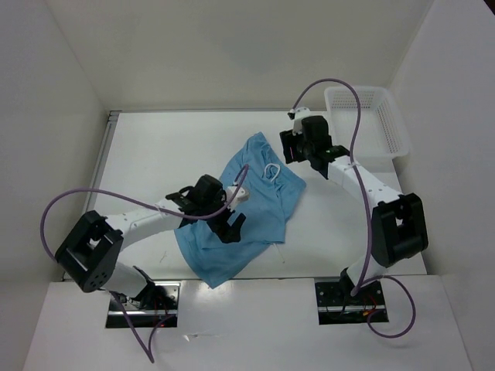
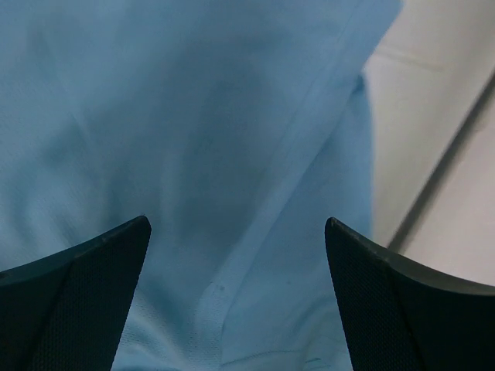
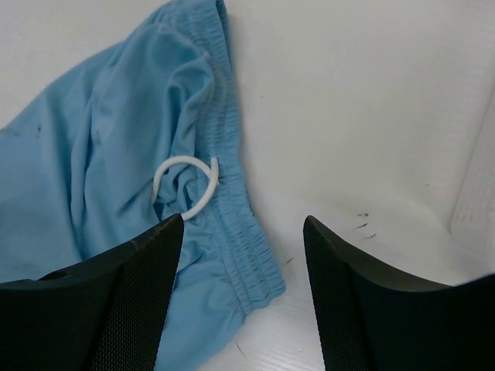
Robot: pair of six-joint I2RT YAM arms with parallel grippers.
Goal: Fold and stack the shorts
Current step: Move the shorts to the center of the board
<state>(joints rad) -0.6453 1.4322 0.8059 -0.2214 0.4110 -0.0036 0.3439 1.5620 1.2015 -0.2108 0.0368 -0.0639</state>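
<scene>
The left claw [image 1: 230, 224] is seen wide open, nothing held, just above the lower middle of the shorts [image 1: 259, 209]. The shorts are spread on the white table [image 1: 155, 154], with the long axis from lower left to upper right. The waistband [image 3: 230, 131] and drawstring [image 1: 271, 170] end is judged nearer to the right claw [image 1: 292, 148], which is also open and empty. A basket [image 1: 387, 127] is placed at the upper right, between white walls.

It looked like a robotics lab test cell: a white table [image 1: 155, 151] boxed in by plain white panels [image 1: 232, 50], two robot arms [image 1: 143, 222] bolted at its near edge, trailing purple cables [image 1: 332, 79].
</scene>
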